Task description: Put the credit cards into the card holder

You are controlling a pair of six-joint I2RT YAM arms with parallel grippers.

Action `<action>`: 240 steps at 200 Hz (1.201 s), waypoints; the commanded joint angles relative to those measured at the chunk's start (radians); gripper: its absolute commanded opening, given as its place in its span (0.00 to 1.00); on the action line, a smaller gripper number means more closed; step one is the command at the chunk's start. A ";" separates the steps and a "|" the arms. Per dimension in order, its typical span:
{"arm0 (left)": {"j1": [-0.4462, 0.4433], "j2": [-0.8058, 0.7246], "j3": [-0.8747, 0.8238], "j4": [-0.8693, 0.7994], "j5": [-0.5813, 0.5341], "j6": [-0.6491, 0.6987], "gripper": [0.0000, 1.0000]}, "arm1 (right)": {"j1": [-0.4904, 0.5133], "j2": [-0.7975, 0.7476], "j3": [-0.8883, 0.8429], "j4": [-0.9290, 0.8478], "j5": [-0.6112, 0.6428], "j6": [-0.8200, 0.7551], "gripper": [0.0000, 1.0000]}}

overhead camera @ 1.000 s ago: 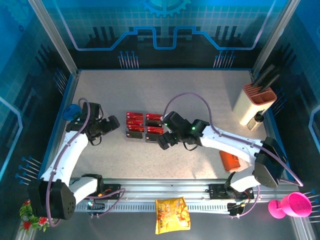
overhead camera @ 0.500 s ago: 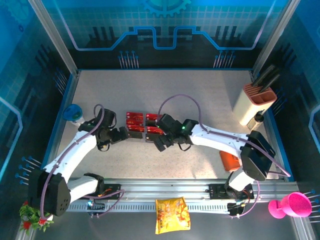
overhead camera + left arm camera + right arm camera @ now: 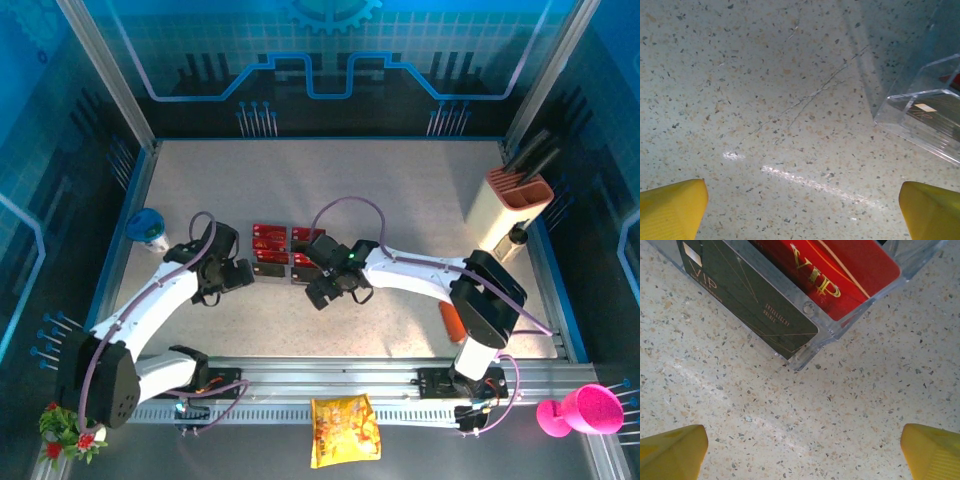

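The rectangular red-and-black credit cards (image 3: 288,250) are kept in clear plastic racks (image 3: 807,351), presumably so that an edge is left free for pinching. Both claws are held spread wide with nothing grasped, the left claw (image 3: 243,272) just left of the racks and the right claw (image 3: 320,290) at their near right corner. The small orange folding card holder (image 3: 449,320) is left well right of the racks, partly hidden by the right arm (image 3: 420,270).

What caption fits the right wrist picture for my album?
Open right gripper above the speckled table, facing a clear rack holding a dark VIP card and a red VIP card.
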 commanded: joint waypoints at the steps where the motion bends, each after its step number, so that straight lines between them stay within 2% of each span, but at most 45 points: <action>1: -0.009 0.033 -0.006 0.000 -0.044 -0.009 0.99 | -0.021 0.031 0.016 0.001 -0.010 0.025 1.00; 175: -0.025 0.271 0.066 0.113 -0.042 0.069 0.99 | -0.112 0.139 0.074 0.011 0.046 0.038 1.00; 240: -0.033 0.371 0.146 0.139 -0.039 0.081 0.99 | -0.196 0.164 0.102 0.004 0.073 0.039 1.00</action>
